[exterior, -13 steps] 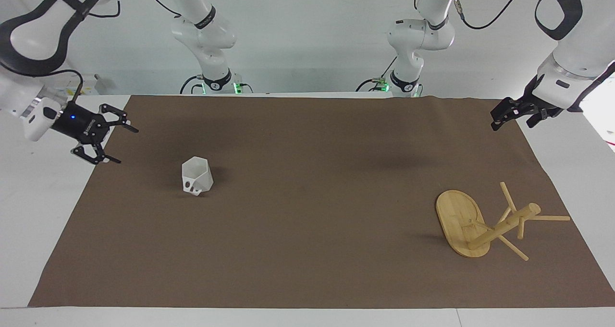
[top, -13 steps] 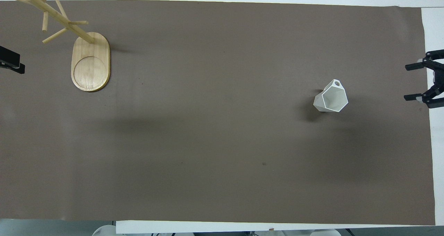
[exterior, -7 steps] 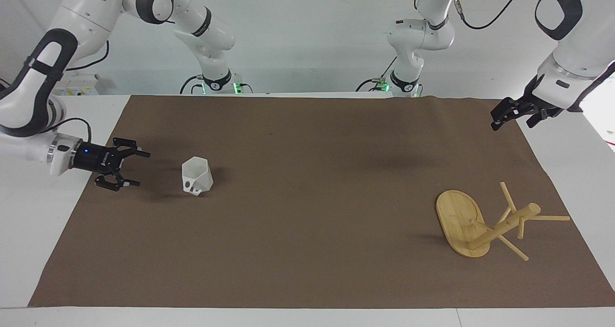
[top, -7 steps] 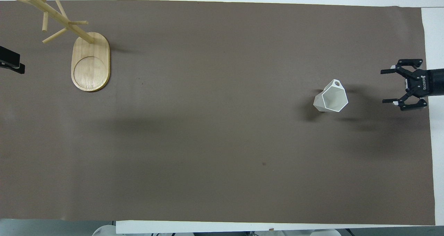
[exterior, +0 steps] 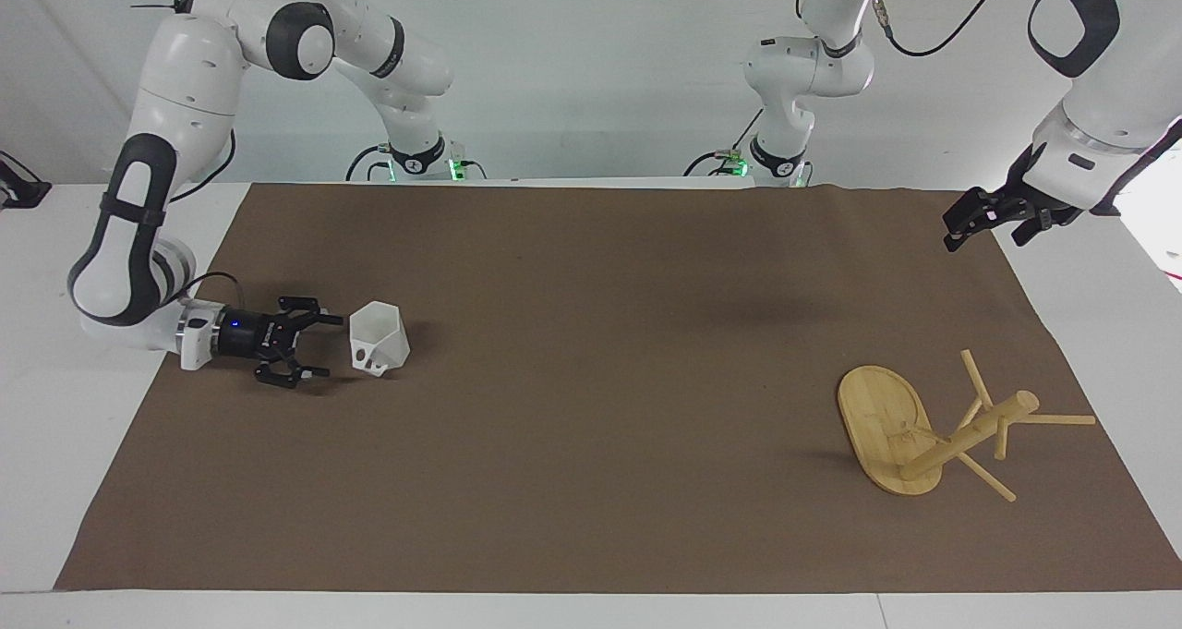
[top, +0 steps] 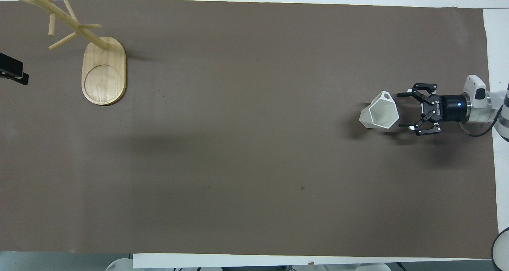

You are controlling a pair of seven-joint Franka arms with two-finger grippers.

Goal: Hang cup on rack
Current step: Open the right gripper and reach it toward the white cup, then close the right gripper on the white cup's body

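Observation:
The white faceted cup [exterior: 379, 335] [top: 379, 112] stands upright on the brown mat toward the right arm's end, its handle turned away from the robots. My right gripper [exterior: 330, 344] [top: 401, 110] lies low and level right beside it, open, fingertips just short of the cup's wall, holding nothing. The bamboo rack [exterior: 882, 417] [top: 104, 70] stands on its oval base at the left arm's end, its pegs bare. My left gripper [exterior: 979, 218] [top: 14, 71] waits open in the air over the mat's edge at that end, nearer to the robots than the rack.
The brown mat [exterior: 591, 407] [top: 246, 151] covers most of the white table [exterior: 55, 481]. A wide stretch of bare mat lies between the cup and the rack. The arms' bases stand along the table's robot end.
My right arm has swung down and in from the table's end, bringing its open gripper low beside the cup. The left arm, cup and rack have not moved.

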